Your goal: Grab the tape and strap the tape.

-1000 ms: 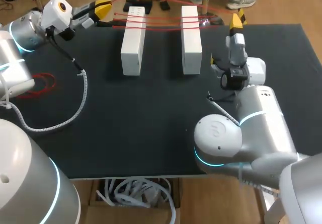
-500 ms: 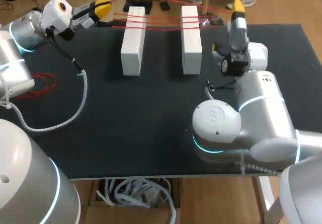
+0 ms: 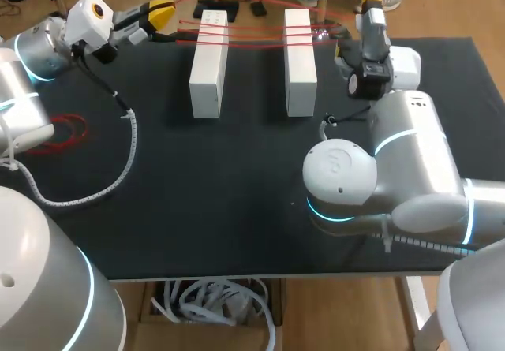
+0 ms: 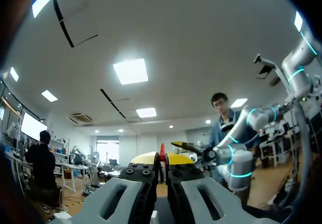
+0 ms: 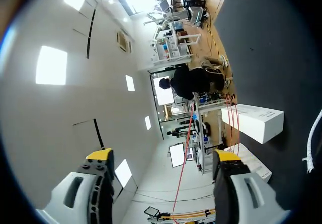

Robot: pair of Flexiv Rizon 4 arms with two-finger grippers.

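Two white rectangular blocks stand near your thin red tape; your left hand clenches it, your right hand stands released.

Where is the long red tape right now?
In the head view, the red tape hangs in the air beyond the two white blocks at the table's far side, its left end in the left gripper.
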